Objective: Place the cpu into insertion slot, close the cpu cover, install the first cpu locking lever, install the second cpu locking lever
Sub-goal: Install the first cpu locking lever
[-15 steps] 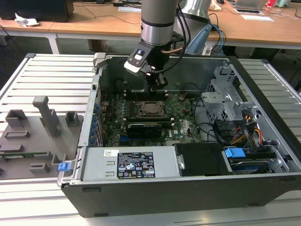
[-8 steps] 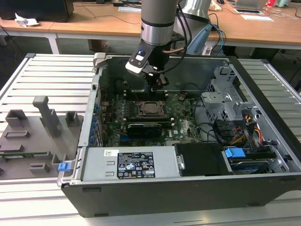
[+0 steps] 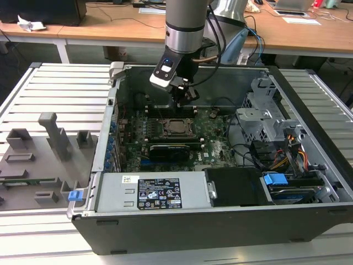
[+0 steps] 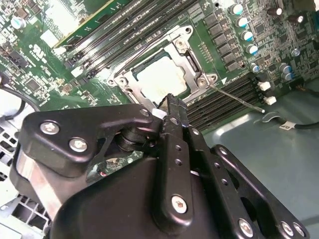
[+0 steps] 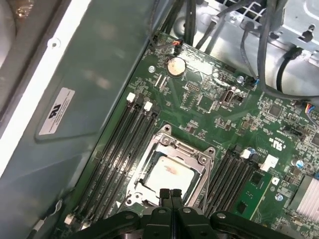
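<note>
The cpu [image 5: 168, 174] lies flat in the insertion slot [image 5: 133, 190], silvery top up, and also appears as the cpu [image 4: 160, 79] and the cpu [image 3: 176, 127]. The cpu cover [image 5: 185, 155] is down around the chip as a silver frame, seen too as the cpu cover [image 4: 188, 56]. A thin locking lever [image 4: 234, 98] sticks out from the socket corner over the memory slots. My gripper [image 5: 170, 192] hovers at the socket's edge with its black fingers pressed together and nothing between them. It also shows as the gripper [image 4: 169, 101] and, just above the socket, the gripper [image 3: 183, 104].
The open computer case [image 3: 309, 221] lies on a slatted table. Memory slots [image 5: 119, 149] flank the socket on both sides. A black card [image 3: 174, 149] sits near the socket, with cables and a drive cage [image 3: 265, 116] at the exterior view's right. Grey fixtures [image 3: 49, 143] stand at its left.
</note>
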{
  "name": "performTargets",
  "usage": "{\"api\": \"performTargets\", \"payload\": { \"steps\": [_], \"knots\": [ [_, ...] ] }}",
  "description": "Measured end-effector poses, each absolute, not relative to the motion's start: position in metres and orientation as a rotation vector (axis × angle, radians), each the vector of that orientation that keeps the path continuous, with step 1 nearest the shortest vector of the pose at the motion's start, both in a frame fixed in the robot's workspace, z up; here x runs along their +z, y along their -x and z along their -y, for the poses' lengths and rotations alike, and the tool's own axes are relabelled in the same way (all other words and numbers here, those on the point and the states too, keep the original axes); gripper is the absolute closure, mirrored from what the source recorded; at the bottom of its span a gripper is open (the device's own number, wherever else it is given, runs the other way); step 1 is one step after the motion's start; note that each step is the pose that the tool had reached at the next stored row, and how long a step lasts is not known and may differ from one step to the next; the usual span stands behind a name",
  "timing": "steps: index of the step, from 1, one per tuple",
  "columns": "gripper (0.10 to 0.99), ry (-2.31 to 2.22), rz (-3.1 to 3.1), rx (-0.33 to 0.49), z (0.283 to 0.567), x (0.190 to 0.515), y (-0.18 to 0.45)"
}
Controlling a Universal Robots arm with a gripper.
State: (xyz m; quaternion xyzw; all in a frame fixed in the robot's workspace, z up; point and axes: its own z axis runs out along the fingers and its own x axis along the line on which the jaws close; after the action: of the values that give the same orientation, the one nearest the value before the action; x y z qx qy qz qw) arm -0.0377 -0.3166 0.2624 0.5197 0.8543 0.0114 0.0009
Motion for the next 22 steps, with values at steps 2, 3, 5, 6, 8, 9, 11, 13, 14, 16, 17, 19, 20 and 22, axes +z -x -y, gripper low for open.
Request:
{"api": "performTargets", "payload": {
  "steps": [2,3,5,6,8,9,11,13,14,16,17,19,20,22],
  "knots": [
    [0.98,-1.601,-2.701,0.036,0.3166,0.2624,0.0377],
    [0.98,-1.584,-2.711,0.036,0.3166,0.2624,0.0377],
    [0.98,-1.569,-2.72,0.036,0.3166,0.2624,0.0377],
    [0.98,-1.561,-2.725,0.036,0.3166,0.2624,0.0377],
    [0.98,-1.54,-2.737,0.036,0.3167,0.2624,0.0377],
    [0.98,-1.527,-2.744,0.036,0.3167,0.2624,0.0377],
    [0.98,-1.492,-2.764,0.036,0.3167,0.2624,0.0377],
    [0.98,-1.463,-2.779,0.036,0.3167,0.2624,0.0377],
    [0.98,-1.455,-2.784,0.036,0.3167,0.2624,0.0377],
    [0.98,-1.435,-2.794,0.036,0.3168,0.2624,0.0377],
    [0.98,-1.423,-2.801,0.036,0.3168,0.2624,0.0377],
    [0.98,-1.404,-2.81,0.036,0.3168,0.2624,0.0377],
    [0.98,-1.397,-2.814,0.036,0.3168,0.2624,0.0377],
    [0.98,-1.377,-2.824,0.036,0.3168,0.2624,0.0377]
  ]
}}
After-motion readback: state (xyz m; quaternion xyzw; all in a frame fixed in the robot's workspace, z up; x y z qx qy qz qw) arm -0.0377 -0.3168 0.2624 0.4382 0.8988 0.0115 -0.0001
